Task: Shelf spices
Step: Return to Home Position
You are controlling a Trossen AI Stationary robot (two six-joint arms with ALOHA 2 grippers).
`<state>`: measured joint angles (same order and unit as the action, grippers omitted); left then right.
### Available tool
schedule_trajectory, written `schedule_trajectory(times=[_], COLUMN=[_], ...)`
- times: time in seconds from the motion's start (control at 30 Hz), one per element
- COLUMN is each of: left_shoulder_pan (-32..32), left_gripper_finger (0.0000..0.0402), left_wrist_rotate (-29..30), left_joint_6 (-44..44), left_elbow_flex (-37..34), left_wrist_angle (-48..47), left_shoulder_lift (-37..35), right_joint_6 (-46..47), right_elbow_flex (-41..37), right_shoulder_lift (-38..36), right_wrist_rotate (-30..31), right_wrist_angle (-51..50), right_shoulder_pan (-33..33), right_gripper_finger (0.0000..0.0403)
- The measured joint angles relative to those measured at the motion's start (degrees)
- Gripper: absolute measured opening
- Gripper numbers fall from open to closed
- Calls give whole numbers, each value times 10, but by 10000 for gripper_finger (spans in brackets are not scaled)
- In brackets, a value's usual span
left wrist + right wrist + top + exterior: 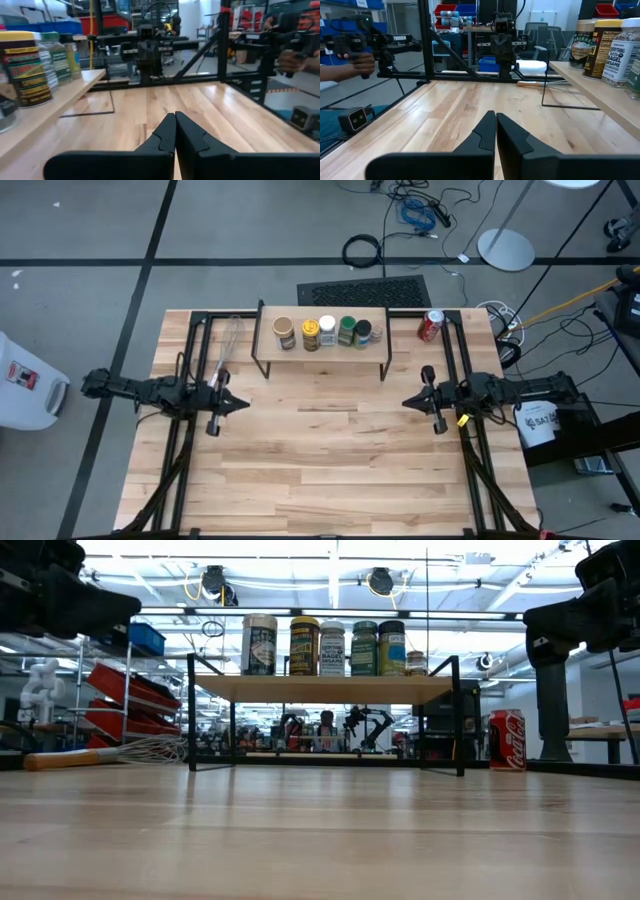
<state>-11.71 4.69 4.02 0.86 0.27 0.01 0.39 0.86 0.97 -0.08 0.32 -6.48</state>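
Note:
Several spice jars stand upright in a row on the shelf, a light-wood board on thin black legs at the table's far middle. In the low view the jars line the shelf's top. My left gripper hovers shut at the table's left, pointing level toward the right. My right gripper hovers shut at the table's right, pointing level toward the left. Both are well short of the shelf and hold nothing. The wrist views show each gripper's shut fingers: left, right.
A wire whisk with a wooden handle lies left of the shelf. A red soda can stands right of the shelf. Bare tabletop lies between and in front of the arms. A person's hand shows beyond the table.

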Motion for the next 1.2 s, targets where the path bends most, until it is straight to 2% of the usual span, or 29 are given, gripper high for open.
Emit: schedule_trajectory(times=[0.23, 0.43, 1.2], left_shoulder_pan=[57, 89, 91], left_gripper_finger=[5, 5, 11], left_wrist_rotate=[-3, -48, -57], left_joint_6=[9, -3, -6], left_elbow_flex=[0, 0, 0], left_wrist_angle=[-2, -9, -9], left_shoulder_lift=[0, 0, 0], right_joint_6=[0, 3, 4], right_elbow_flex=[0, 0, 0], right_shoulder_lift=[2, 2, 14], right_wrist_rotate=[0, 0, -1], right_wrist_angle=[0, 0, 1], right_shoulder_pan=[0, 0, 0], right_gripper_finger=[0, 0, 0])
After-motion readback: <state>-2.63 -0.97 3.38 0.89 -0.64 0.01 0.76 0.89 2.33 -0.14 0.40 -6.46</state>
